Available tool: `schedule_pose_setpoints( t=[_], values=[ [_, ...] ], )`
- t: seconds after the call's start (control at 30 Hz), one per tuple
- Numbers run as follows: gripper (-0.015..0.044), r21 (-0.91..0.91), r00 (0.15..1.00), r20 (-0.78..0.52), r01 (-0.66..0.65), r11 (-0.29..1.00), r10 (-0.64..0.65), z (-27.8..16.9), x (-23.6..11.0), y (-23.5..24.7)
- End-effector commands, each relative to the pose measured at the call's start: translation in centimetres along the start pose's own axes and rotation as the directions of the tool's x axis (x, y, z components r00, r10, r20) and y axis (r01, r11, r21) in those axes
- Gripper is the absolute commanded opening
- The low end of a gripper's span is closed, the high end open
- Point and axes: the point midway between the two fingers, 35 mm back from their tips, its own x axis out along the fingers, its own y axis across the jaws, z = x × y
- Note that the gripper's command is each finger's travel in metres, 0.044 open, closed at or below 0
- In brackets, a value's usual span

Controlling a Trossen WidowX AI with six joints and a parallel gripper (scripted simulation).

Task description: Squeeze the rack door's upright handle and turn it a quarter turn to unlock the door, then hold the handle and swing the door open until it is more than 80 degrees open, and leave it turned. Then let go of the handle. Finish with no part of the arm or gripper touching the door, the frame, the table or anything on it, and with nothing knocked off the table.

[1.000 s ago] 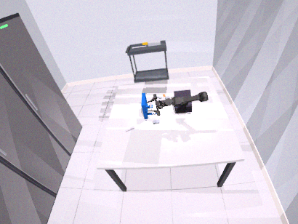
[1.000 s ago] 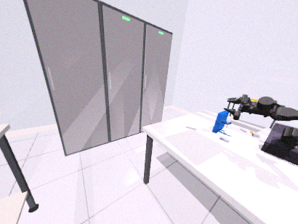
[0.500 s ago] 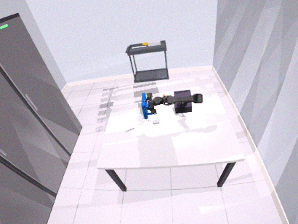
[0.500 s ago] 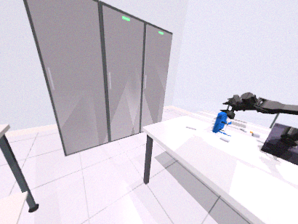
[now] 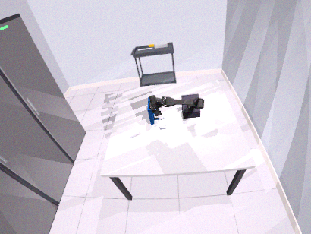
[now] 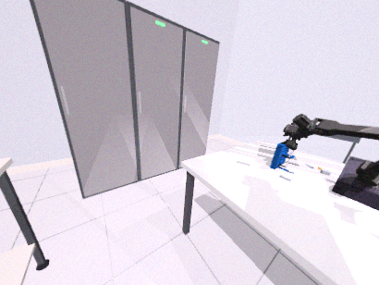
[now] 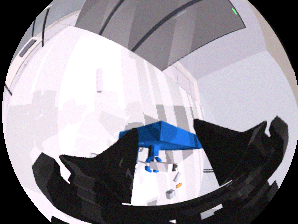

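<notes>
The blue rack [image 5: 152, 119] [image 6: 278, 158] [image 7: 170, 136] stands upright on the table [image 5: 125, 161] [image 6: 259, 204]. Its small blue parts [image 7: 153, 161] stick out towards the arm's base side; the frames are too coarse to tell the upright handle from the rest, or how far the door stands open. My gripper [image 5: 157, 112] [image 6: 291, 145] [image 7: 165, 127] is open and points down over the top of the rack. In the wrist view the rack's top lies between and below the two black fingertips, and nothing is held. Whether a finger touches the rack cannot be seen.
A small pale block [image 5: 162, 128] [image 6: 285, 178] lies near the rack, and a pale bar [image 5: 135, 135] [image 6: 243, 163] [image 7: 99, 80] lies farther off. A grey piece [image 7: 170, 193] and an orange piece [image 7: 178, 185] lie on the base side. The dark base block [image 5: 191, 112] carries the arm.
</notes>
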Motion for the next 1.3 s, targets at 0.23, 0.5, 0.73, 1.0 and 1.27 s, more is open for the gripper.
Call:
schedule_pose_setpoints(
  t=[0.23,0.5,0.73,1.0,1.27],
  values=[
    [0.0299,0.082,0.963,-0.227,-0.126,0.989,0.142,-3.3,2.1,-1.7],
    [0.0299,0.185,0.903,-0.34,-0.21,0.96,0.263,-5.5,2.9,-2.6],
    [0.0299,0.297,0.835,-0.4,-0.272,0.915,0.379,-7.1,3.2,-3.4],
    [0.0299,0.438,0.747,-0.419,-0.331,0.836,0.516,-8.6,3.2,-4.2],
    [0.0299,0.58,0.66,-0.385,-0.371,0.725,0.645,-9.6,3.0,-5.0]
  ],
)
